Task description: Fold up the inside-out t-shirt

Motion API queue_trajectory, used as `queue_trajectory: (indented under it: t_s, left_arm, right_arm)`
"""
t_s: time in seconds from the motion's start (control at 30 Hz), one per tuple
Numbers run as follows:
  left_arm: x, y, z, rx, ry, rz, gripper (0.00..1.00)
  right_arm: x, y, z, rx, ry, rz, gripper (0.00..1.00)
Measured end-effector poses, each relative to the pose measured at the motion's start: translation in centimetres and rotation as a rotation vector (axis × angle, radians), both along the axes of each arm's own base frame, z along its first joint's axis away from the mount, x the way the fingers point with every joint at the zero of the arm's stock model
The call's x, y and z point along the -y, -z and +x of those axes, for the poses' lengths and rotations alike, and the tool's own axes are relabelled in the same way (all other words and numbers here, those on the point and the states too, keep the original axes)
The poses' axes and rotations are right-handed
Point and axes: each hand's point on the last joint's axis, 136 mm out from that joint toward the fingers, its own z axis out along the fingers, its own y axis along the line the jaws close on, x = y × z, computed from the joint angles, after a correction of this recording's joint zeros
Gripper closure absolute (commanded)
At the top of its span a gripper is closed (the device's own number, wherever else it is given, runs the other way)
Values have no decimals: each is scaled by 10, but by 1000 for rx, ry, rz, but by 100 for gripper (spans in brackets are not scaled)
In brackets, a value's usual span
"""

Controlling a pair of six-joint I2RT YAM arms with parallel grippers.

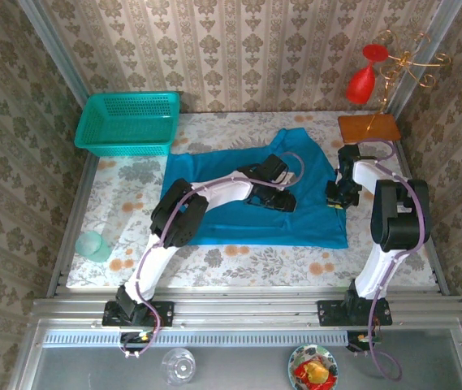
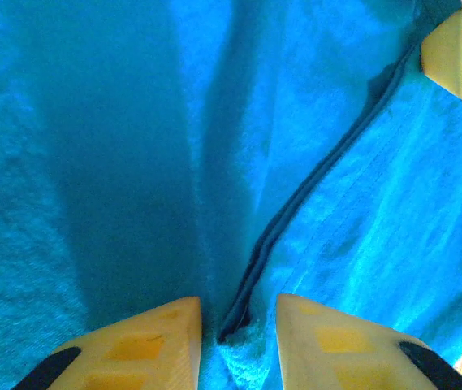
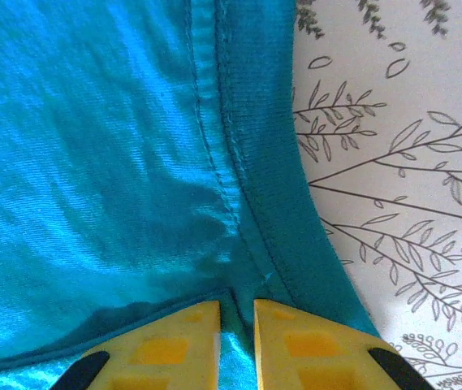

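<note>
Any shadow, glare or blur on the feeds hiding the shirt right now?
Left wrist: a broad dark shadow crosses the shirt, cloth nearest the lens soft. Right wrist: sharp stitching, mild sheen. Top view: evenly lit, no glare.

Plain teal-blue t-shirt [image 1: 312, 223], teal mesh basket [image 1: 125, 148], tbl [image 1: 125, 175] w/ floral print.

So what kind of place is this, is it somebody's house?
Probably not a real house: more likely a robot practice booth dressed like one. Wallpaper panels sit in metal rails, a left arm and right arm are bolted at the near edge, and a t-shirt lies on the flowery tablecloth.
</note>
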Motion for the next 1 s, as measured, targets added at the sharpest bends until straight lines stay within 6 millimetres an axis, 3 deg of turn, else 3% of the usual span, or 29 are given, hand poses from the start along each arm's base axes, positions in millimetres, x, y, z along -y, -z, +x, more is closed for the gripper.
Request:
queue_trajectory:
  t_s: [0.57, 0.87, 1.0]
  left_arm:
    - [-1, 0, -2, -25, -21, 37, 88]
    - [-1, 0, -2, -25, -21, 37, 84]
    - [-1, -1, -3, -28, -19, 35, 88]
  right_arm:
    - [-5, -2, 2, 7, -3, 29, 100]
    - [-7, -16, 3, 39, -5, 37, 100]
    - [-7, -29, 3, 65, -6, 36, 100]
